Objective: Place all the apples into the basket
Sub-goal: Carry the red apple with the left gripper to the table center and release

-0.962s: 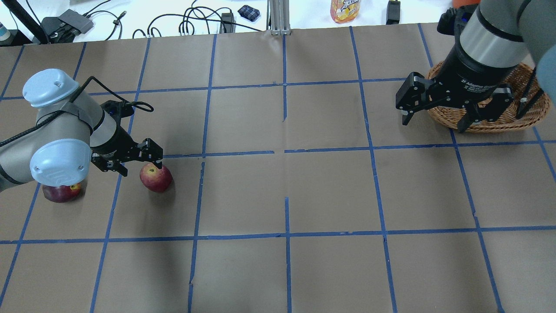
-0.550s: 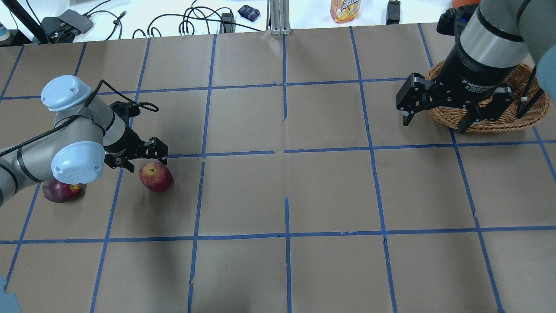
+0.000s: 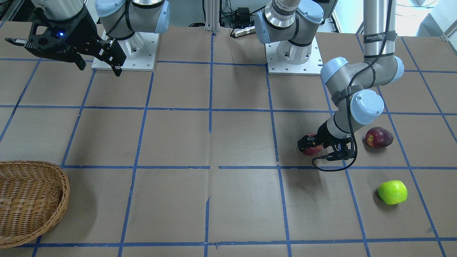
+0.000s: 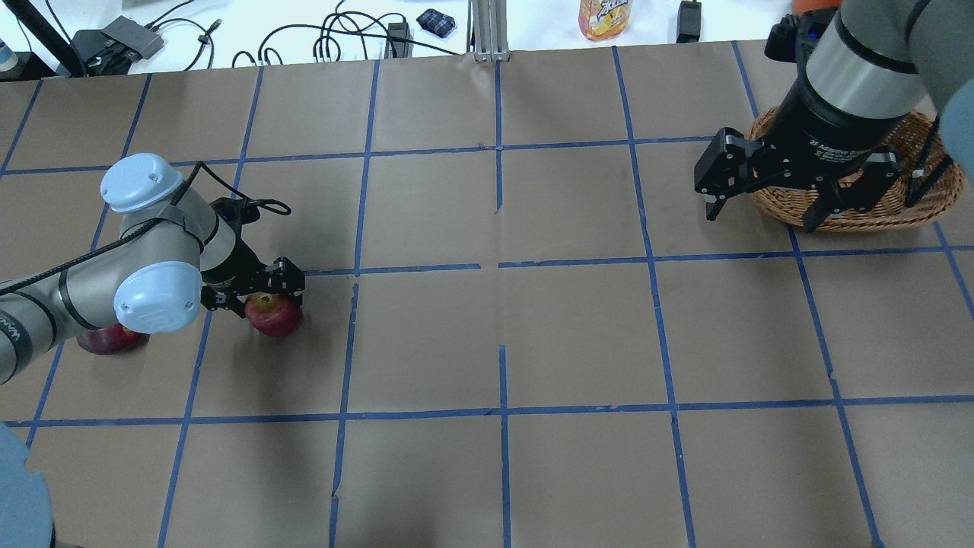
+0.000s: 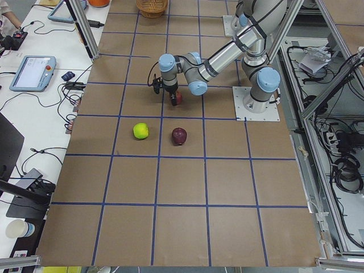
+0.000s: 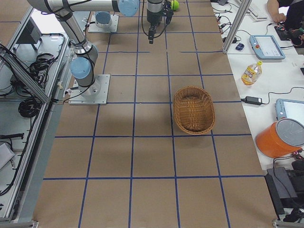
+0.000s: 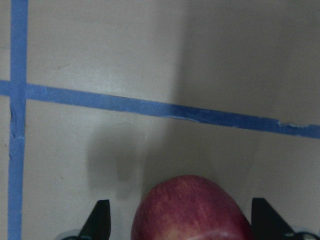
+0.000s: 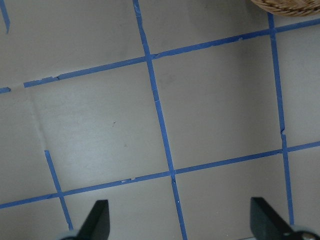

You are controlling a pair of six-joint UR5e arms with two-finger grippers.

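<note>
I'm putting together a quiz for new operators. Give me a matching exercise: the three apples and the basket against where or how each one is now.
1 red apple
2 maroon apple
3 green apple
4 basket

A empty
B between the fingers of the open left gripper
C free, beside the left arm
D free, nearest the operators' side

Pairs: 1-B; 2-C; 3-D; 4-A
</note>
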